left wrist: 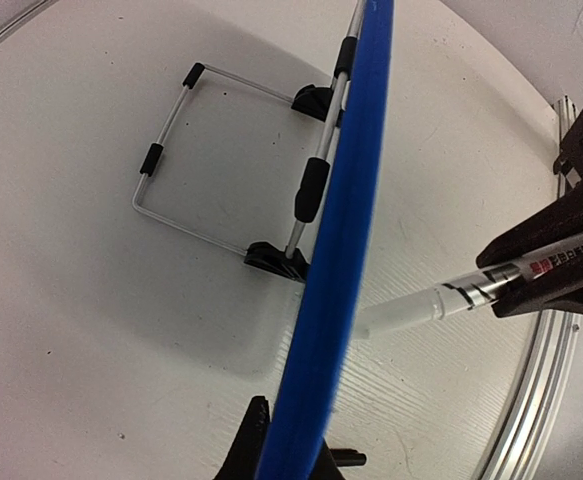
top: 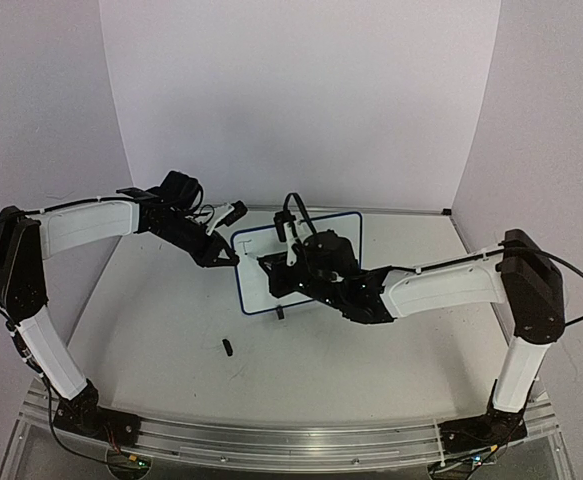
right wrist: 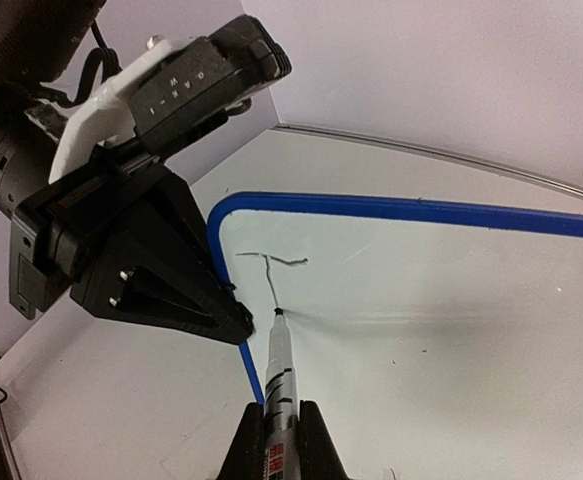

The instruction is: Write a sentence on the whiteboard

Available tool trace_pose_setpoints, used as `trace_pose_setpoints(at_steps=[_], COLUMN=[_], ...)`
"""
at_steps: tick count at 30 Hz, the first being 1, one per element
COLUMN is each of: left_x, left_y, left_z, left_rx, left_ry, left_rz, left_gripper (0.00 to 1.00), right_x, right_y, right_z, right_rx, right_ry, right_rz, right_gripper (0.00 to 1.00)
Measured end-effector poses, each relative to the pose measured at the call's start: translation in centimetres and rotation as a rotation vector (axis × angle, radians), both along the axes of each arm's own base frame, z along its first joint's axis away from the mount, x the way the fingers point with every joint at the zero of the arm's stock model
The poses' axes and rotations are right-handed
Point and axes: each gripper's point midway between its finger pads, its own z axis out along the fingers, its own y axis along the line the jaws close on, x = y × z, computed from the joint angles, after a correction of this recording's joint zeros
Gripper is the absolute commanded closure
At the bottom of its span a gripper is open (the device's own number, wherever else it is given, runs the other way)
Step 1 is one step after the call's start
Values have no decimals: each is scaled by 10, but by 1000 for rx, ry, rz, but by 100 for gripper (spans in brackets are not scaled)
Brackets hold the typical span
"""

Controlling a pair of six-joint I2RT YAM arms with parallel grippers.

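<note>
1. At the left, the jaws of the left gripper (top: 227, 254) are closed on the left edge of the whiteboard (top: 252, 290). In the left wrist view the blue rim (left wrist: 336, 260) is seen running out from between them.
2. The whiteboard is stood near the middle of the table (top: 151, 330), leaned back a little. Its long axis is laid left to right, with the right end turned slightly farther from the arms. Its white face is turned toward the arm bases.
3. Of the sentence (right wrist: 271, 265) only a T-shaped mark is seen, in the upper left corner of the face, just inside the rim.
4. The marker (right wrist: 279, 370) is gripped by the closed jaws of the right gripper (right wrist: 278, 425). Its long axis is pointed from the wrist toward the face, and its tip is touching the board at the foot of the T.
5. To the right of the mark, a wide bare area of the face is left up to the far rim.
6. In front of the board, a small black object (top: 227, 347) is lying on the table, well apart from it. This is shown by the top view only.
7. The wire stand (left wrist: 151, 158) is shown only by the left wrist view, where the board is seen edge-on and the mark is hidden.
</note>
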Motion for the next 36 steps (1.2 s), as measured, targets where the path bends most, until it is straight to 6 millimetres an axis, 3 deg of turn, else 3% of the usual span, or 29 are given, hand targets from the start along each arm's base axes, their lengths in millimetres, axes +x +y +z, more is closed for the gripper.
trace_pose_setpoints(at_steps=[16,24,36], left_x=[0,0,-1], left_y=[0,0,-1], left_z=[-1,-1,-1], left_rx=[5,5,7], left_ry=[-3,-3,-7], left_rz=[0,-2,-6], left_gripper=[100,100,100], right_x=[-15,-16,-1], right_y=[-9,-17,-20], right_z=[-31,0,4], right_rx=[-50,10,19], right_ry=[58,23,19], right_rz=[41,43,20], right_gripper=[100,100,100])
